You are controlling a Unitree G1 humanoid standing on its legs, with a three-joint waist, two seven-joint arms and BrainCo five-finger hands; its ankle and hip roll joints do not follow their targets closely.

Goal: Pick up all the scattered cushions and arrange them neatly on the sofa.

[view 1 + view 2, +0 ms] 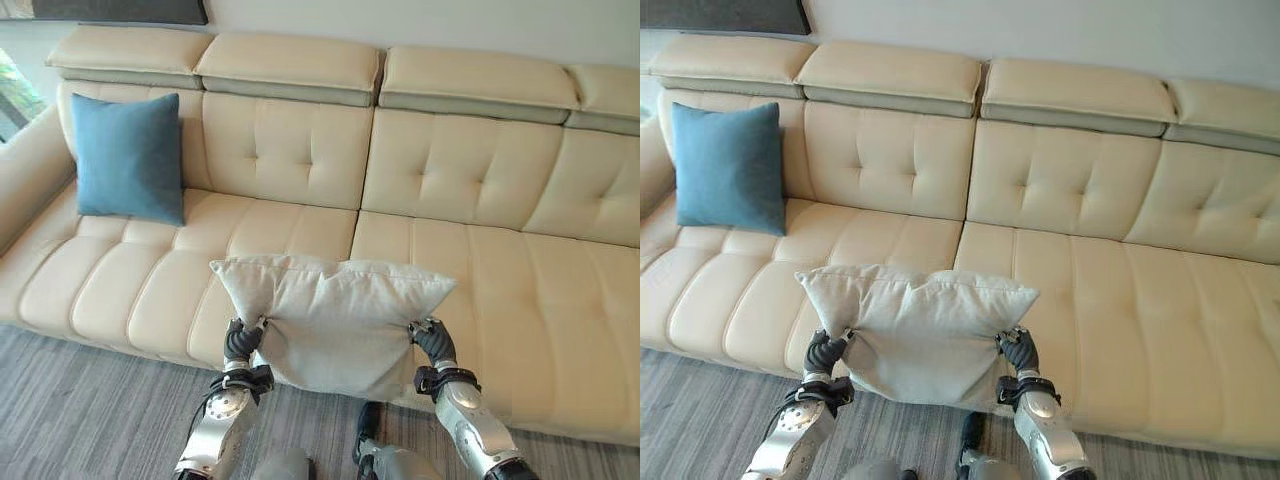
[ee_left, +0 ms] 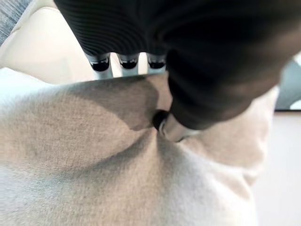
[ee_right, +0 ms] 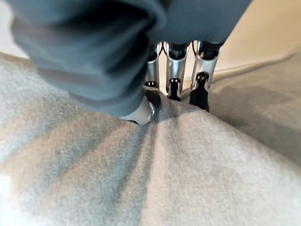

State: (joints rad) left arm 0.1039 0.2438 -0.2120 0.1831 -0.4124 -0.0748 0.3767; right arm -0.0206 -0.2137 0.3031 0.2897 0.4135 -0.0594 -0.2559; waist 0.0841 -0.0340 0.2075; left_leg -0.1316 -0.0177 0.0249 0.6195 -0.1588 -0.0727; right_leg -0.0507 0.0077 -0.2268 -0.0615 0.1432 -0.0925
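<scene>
A light grey cushion (image 1: 330, 315) hangs in the air before the cream sofa (image 1: 300, 150), held by its two lower side edges. My left hand (image 1: 240, 342) pinches its left edge, thumb (image 2: 165, 123) pressed into the cloth with the fingers (image 2: 101, 63) behind. My right hand (image 1: 432, 340) pinches the right edge the same way, thumb (image 3: 138, 113) in front, fingers (image 3: 174, 75) behind the fabric (image 3: 141, 179). A blue cushion (image 1: 128, 157) stands upright against the sofa's backrest at the far left.
The sofa's seat (image 1: 540, 290) stretches wide to the right of the blue cushion. An armrest (image 1: 25, 170) closes the left end. Grey striped carpet (image 1: 90, 410) lies in front of the sofa.
</scene>
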